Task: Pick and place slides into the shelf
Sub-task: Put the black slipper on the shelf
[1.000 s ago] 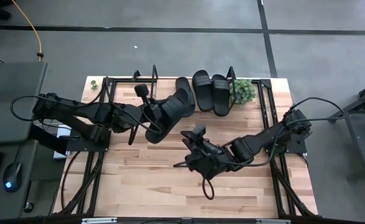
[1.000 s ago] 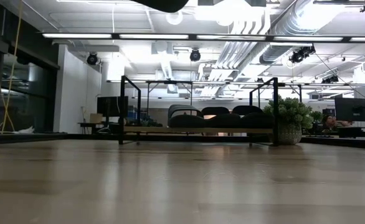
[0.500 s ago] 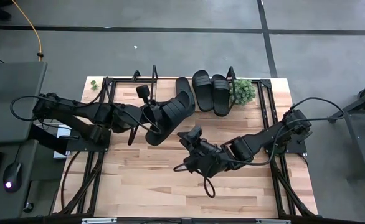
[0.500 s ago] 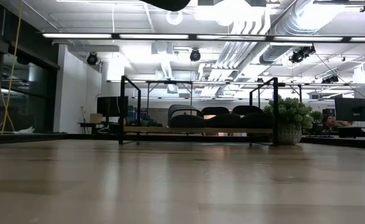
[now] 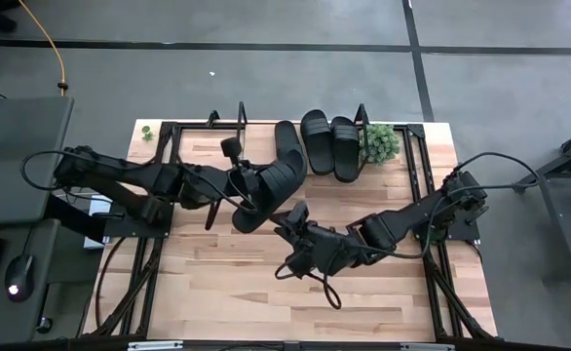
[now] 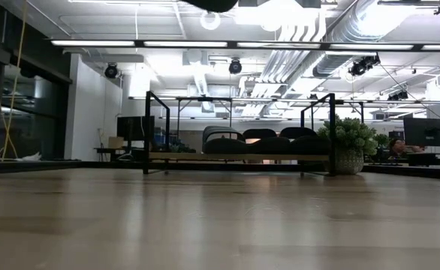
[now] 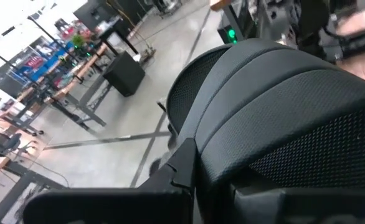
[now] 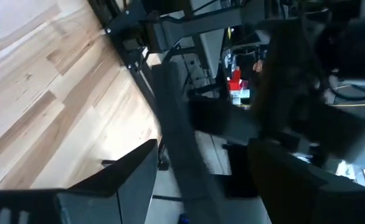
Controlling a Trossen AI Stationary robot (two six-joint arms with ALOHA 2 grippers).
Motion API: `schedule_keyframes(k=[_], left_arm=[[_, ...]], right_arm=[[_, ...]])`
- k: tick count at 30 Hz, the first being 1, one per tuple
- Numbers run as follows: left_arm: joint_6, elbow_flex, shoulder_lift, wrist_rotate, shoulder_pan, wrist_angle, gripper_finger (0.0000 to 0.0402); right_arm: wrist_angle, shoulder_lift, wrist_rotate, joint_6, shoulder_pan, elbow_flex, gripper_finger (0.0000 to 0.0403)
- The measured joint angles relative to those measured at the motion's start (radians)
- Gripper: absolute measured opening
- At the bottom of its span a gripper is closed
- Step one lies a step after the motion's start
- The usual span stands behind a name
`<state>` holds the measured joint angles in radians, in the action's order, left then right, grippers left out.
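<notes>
My left gripper (image 5: 239, 187) is shut on a black slide (image 5: 274, 177), which fills the left wrist view (image 7: 282, 124) and shows at the low view's top edge (image 6: 214, 4). Three more slides (image 5: 317, 141) sit on the shelf (image 6: 205, 157) at the table's far edge, soles on its wooden board. My right gripper (image 5: 290, 216) is open (image 8: 201, 152) and hovers just right of the held slide's near end. I cannot see it touching anything. My left gripper holds the slide by its left side, near the strap band (image 7: 251, 155), coming level from the table's left. The gripper's own body hides the exact place of contact. The slide is lifted clear of the table and lies slanted, one end toward the shelf.
A potted plant (image 5: 381, 142) stands at the shelf's right end. Black rails (image 5: 159, 253) run along the table's left and right sides. Bare wooden tabletop (image 5: 227, 283) lies near and left of my right arm.
My left gripper has carried the slide a little toward the table's right. My right gripper has moved toward the table's left, closer to the slide's near end.
</notes>
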<state>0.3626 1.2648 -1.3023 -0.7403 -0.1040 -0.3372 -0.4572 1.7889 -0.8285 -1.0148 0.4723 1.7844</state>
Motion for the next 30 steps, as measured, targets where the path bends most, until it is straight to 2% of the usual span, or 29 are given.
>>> schedule_keyframes(k=[8, 14, 23, 26, 30], left_arm=[[0.003, -0.002, -0.011, 0.003, 0.000, 0.005, 0.0012], [0.003, -0.002, -0.011, 0.002, 0.000, 0.007, 0.0012], [-0.001, -0.002, -0.011, 0.013, -0.001, -0.005, 0.0012], [-0.009, -0.002, -0.010, 0.014, -0.001, -0.007, 0.0012], [-0.008, -0.002, -0.010, 0.015, -0.001, -0.013, 0.0012]], right_arm=[[-0.020, 0.001, 0.011, 0.032, -0.039, 0.000, 0.0241], [-0.024, 0.061, 0.010, 0.020, -0.061, 0.000, 0.0241], [0.062, 0.130, -0.064, 0.037, -0.068, 0.000, 0.0239], [0.074, 0.123, -0.071, 0.066, -0.069, 0.000, 0.0226], [0.080, 0.116, -0.086, 0.075, -0.066, 0.000, 0.0178]])
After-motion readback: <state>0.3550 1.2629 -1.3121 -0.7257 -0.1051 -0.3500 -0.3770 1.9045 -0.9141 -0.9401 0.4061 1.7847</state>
